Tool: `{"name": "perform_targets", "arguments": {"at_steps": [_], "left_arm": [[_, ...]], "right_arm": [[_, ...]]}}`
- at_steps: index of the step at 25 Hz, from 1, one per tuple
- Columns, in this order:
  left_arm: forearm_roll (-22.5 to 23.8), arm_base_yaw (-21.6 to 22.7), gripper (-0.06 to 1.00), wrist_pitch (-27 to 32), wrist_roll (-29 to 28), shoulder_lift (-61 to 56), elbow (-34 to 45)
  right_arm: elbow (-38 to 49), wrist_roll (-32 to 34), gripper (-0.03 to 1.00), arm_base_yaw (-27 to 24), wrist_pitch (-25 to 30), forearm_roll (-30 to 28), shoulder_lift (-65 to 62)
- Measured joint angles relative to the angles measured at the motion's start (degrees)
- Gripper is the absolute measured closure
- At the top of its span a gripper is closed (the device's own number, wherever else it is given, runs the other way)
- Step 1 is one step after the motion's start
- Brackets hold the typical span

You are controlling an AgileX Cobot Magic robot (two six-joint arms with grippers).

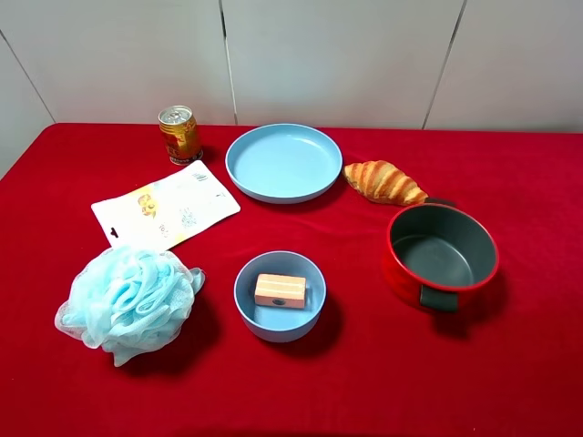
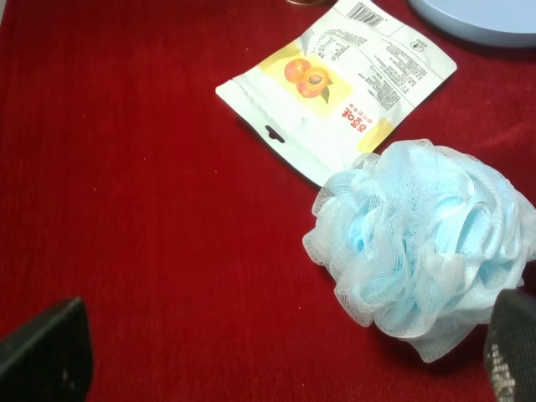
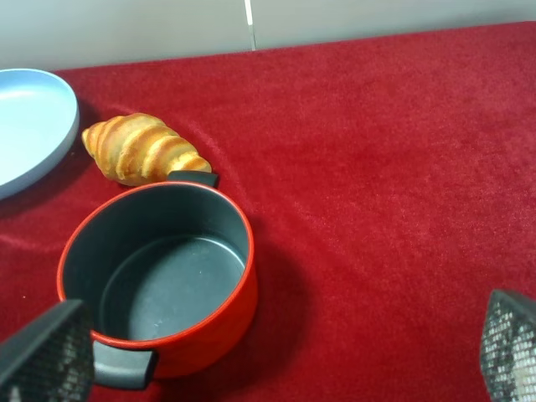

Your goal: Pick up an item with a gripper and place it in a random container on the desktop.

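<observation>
The pinkish-orange block [image 1: 280, 290] lies inside the small deep light-blue bowl [image 1: 250, 308] at the front middle of the red cloth desktop [image 1: 364, 382]. Neither arm shows in the exterior high view. In the left wrist view my left gripper [image 2: 276, 360] is open and empty, with its fingertips [image 2: 46, 356] wide apart above the cloth beside the blue mesh sponge. In the right wrist view my right gripper [image 3: 276, 360] is open and empty, with its fingertips [image 3: 46, 356] wide apart near the red pot. The bowl and block are out of both wrist views.
A blue mesh bath sponge [image 1: 127, 303] sits front left, a white snack pouch [image 1: 166, 208] behind it, a drink can [image 1: 179, 135] at the back. A wide blue plate [image 1: 283, 162] stands at the back middle, and a croissant [image 1: 384, 182] and a red pot [image 1: 441, 257] stand right of middle.
</observation>
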Motion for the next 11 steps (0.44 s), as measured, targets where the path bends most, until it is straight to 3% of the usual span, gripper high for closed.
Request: {"name": "perform_targets", "arguments": {"at_steps": [11], "left_arm": [[0.0,0.0,0.02,0.0,0.1,0.0,0.0]], "right_arm": [[0.0,0.0,0.28,0.0,0.0,0.2,0.0]]}}
